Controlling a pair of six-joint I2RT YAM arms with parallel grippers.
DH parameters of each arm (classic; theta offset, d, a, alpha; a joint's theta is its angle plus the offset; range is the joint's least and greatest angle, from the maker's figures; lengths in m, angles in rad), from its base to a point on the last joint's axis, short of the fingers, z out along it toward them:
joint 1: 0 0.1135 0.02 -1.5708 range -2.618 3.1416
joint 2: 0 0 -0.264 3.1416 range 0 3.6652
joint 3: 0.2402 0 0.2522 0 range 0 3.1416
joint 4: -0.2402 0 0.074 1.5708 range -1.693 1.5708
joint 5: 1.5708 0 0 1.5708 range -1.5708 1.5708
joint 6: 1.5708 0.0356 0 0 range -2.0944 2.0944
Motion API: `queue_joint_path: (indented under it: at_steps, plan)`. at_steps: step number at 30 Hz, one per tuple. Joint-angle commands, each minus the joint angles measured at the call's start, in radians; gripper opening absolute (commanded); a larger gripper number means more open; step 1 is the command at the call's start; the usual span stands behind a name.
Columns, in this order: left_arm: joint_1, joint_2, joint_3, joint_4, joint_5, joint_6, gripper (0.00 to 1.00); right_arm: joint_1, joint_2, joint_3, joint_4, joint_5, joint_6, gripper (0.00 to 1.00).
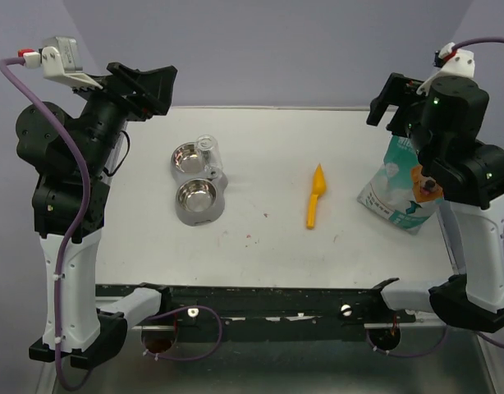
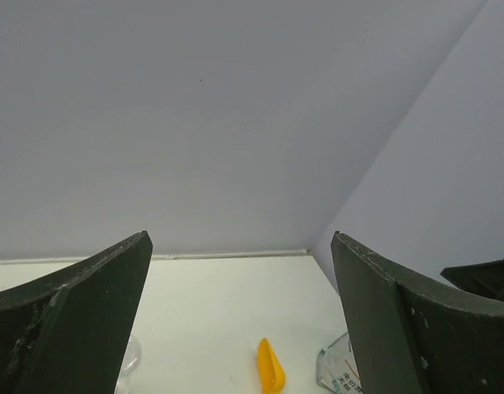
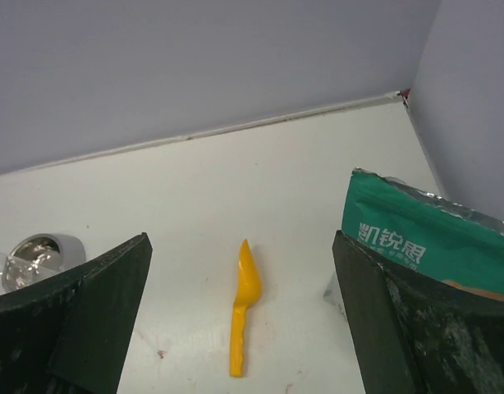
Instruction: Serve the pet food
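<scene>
No kibble shows in any view; the pet food is hidden. A teal-and-white bag (image 1: 397,187) stands at the table's right, under my right arm; it also shows in the right wrist view (image 3: 416,238) and the left wrist view (image 2: 338,371). A yellow scoop (image 1: 316,195) lies flat mid-table, also in the right wrist view (image 3: 244,295) and the left wrist view (image 2: 270,368). A grey feeder holds two empty steel bowls (image 1: 196,197) at centre left. My left gripper (image 1: 149,86) (image 2: 240,246) is open, raised at the back left. My right gripper (image 1: 391,103) (image 3: 240,246) is open, raised above the bag.
A clear plastic cup (image 1: 207,148) sits at the feeder's far end beside the back bowl (image 1: 185,158). The white table (image 1: 268,246) has a few small stains. Walls close in behind and on the right. A black rail runs along the near edge.
</scene>
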Motion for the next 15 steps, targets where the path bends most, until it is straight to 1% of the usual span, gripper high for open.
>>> queue_joint_path:
  at_steps: [1, 4, 6, 7, 9, 10, 11, 13, 15]
  plan:
    - [-0.002, -0.017, -0.028, -0.002, 0.06, -0.027, 0.98, -0.004, 0.054, 0.015, -0.084, 0.004, -0.008, 1.0]
    - [-0.003, -0.022, -0.048, -0.029, 0.106, -0.044, 0.98, -0.004, 0.09, 0.015, -0.088, 0.012, 0.005, 1.0]
    - [-0.016, -0.034, -0.077, -0.042, 0.152, -0.035, 0.99, -0.004, 0.123, -0.002, -0.061, 0.003, -0.02, 1.0]
    - [-0.026, -0.034, -0.085, -0.063, 0.173, -0.021, 0.98, -0.004, 0.142, -0.031, -0.023, -0.013, -0.041, 1.0]
    - [-0.066, -0.035, -0.091, -0.133, 0.186, 0.011, 0.99, -0.005, 0.2, -0.016, 0.01, -0.019, -0.058, 1.0]
    - [-0.084, -0.04, -0.108, -0.161, 0.201, 0.024, 0.98, -0.011, 0.241, 0.012, 0.013, -0.019, -0.058, 1.0]
    - [-0.1, -0.051, -0.132, -0.178, 0.224, 0.028, 0.98, -0.037, 0.281, 0.059, 0.012, -0.063, -0.046, 1.0]
    - [-0.127, -0.077, -0.186, -0.206, 0.252, 0.035, 0.98, -0.144, 0.364, 0.159, 0.004, -0.176, -0.008, 1.0]
    - [-0.14, -0.112, -0.229, -0.235, 0.288, 0.018, 0.98, -0.21, 0.451, 0.269, -0.022, -0.212, 0.011, 0.99]
